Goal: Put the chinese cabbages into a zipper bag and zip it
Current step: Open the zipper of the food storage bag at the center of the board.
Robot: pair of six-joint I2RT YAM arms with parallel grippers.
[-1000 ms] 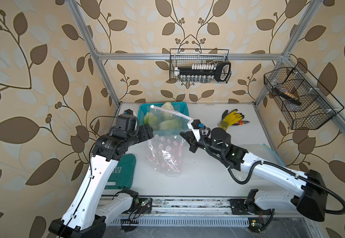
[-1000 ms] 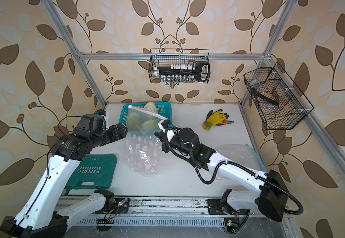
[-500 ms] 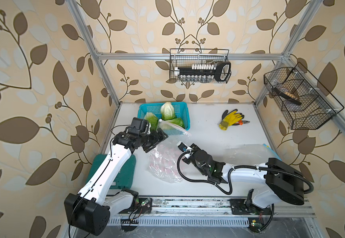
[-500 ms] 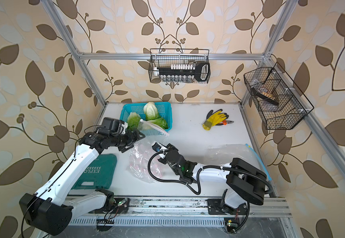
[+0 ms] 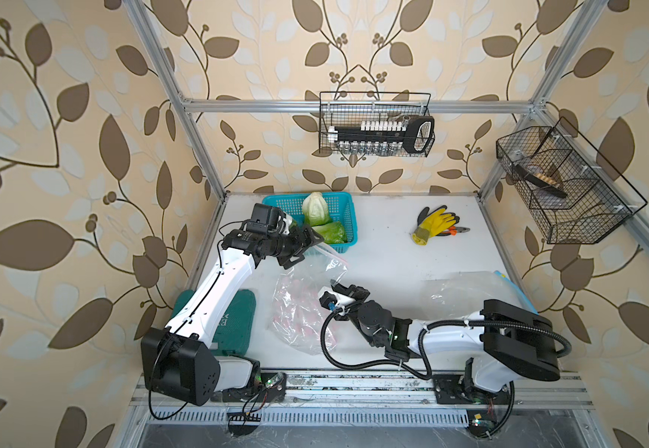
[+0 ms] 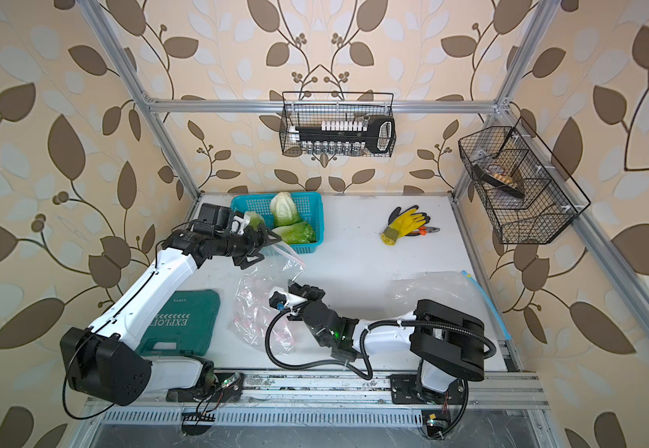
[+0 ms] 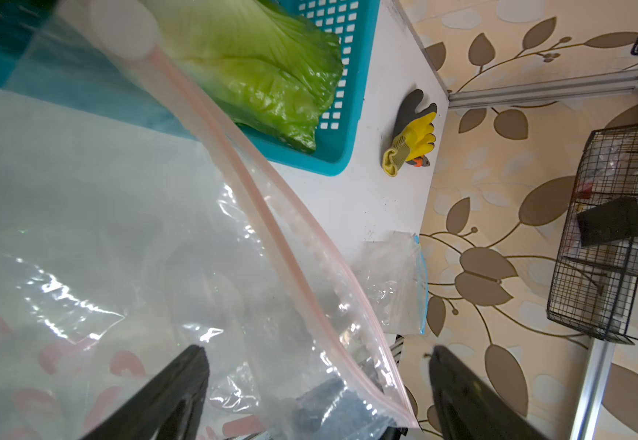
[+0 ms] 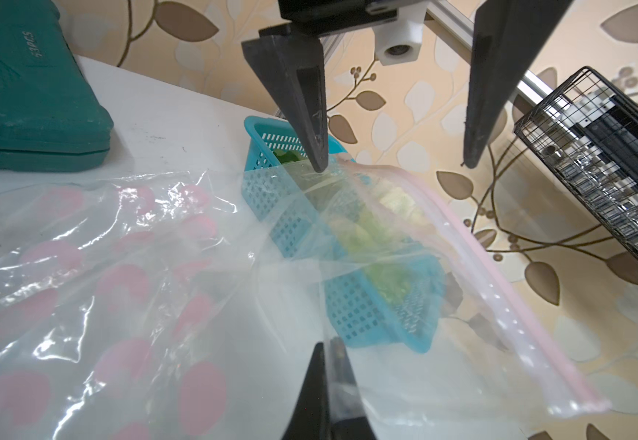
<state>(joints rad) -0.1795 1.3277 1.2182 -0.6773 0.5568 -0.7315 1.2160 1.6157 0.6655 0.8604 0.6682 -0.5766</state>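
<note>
Right hand, nearest, pinches the clear film of the zipper bag on the counter. Beyond it, the left hand is spread wide at the bag's pink zip edge. Farthest, the chinese cabbages lie in the blue basket.

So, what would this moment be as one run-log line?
right tool: shut on zipper bag | left tool: open at bag rim | chinese cabbages: in blue basket | bag mouth: open
</note>
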